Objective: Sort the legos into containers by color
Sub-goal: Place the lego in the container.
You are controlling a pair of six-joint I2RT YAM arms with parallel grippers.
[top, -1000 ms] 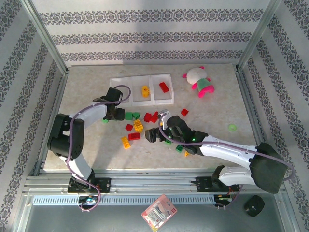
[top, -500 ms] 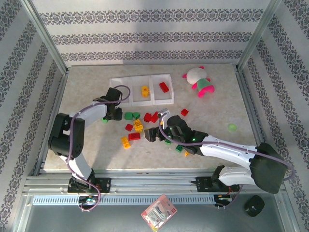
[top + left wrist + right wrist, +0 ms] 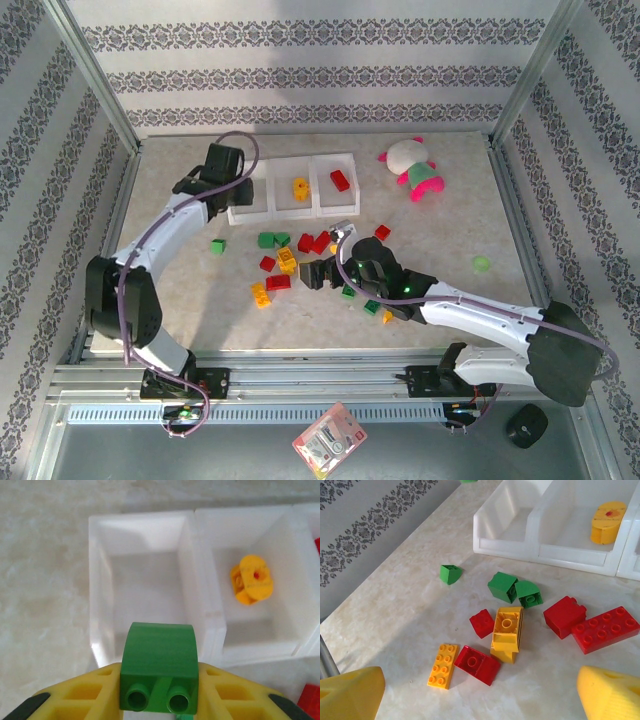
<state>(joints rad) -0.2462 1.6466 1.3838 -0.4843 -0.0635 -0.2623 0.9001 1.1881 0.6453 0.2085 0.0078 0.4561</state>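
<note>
My left gripper [image 3: 159, 682] is shut on a green curved lego [image 3: 159, 655] and hangs over the near wall of the left compartment of the white containers tray [image 3: 202, 580]. That compartment holds nothing. One yellow lego [image 3: 251, 579] lies in the middle compartment and a red one [image 3: 340, 180] in the right. My right gripper [image 3: 480, 695] stands open well above the loose legos: a yellow plate [image 3: 443, 665], a red brick [image 3: 477, 664], a yellow brick [image 3: 506, 632] and green bricks [image 3: 503, 586]. In the top view the left gripper [image 3: 230, 192] is at the tray's left end.
A pink, white and green plush toy [image 3: 413, 168] lies at the back right. A small green piece [image 3: 482, 264] sits alone near the right edge. A green wedge [image 3: 450, 573] lies apart on the left. More red bricks [image 3: 605, 629] lie in front of the tray.
The left gripper closed on the green lego, rose from the table and swung back to the tray's left compartment. The right gripper barely shifted over the pile.
</note>
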